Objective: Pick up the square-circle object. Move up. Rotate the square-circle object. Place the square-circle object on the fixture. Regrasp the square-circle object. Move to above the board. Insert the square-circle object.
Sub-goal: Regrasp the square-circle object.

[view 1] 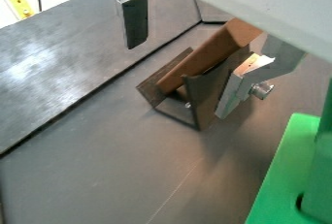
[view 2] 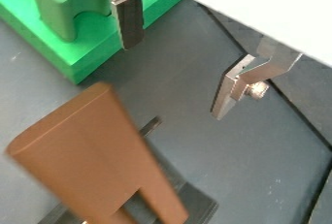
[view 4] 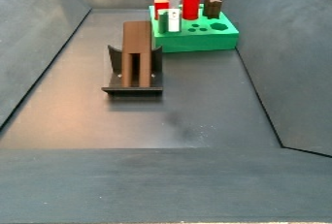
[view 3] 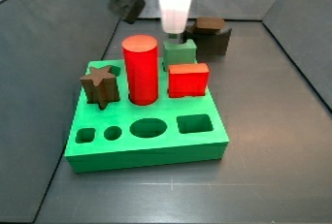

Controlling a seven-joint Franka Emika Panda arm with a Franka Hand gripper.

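Wrist views both show the jaws spread wide and empty: the gripper (view 2: 177, 79) hangs over the dark grey floor (view 2: 279, 170), close to the fixture but clear of it, silver fingers (view 1: 134, 19) touching nothing. The slim, long dark-brown square-circle object (view 1: 208, 61) rests on the dark L-shaped fixture (view 4: 130, 80), well apart from the bright-green board with shaped holes (view 4: 197, 36).

So the placing looks done, and the regrasp is the step in hand. By my reading, the next move calls for dropping down, straddling the peg across its narrow width and closing squarely.

In a side view the peg's long axis runs near to far and tilts, one end low at the base plate, the other propped up, seemingly the far end towards the board.
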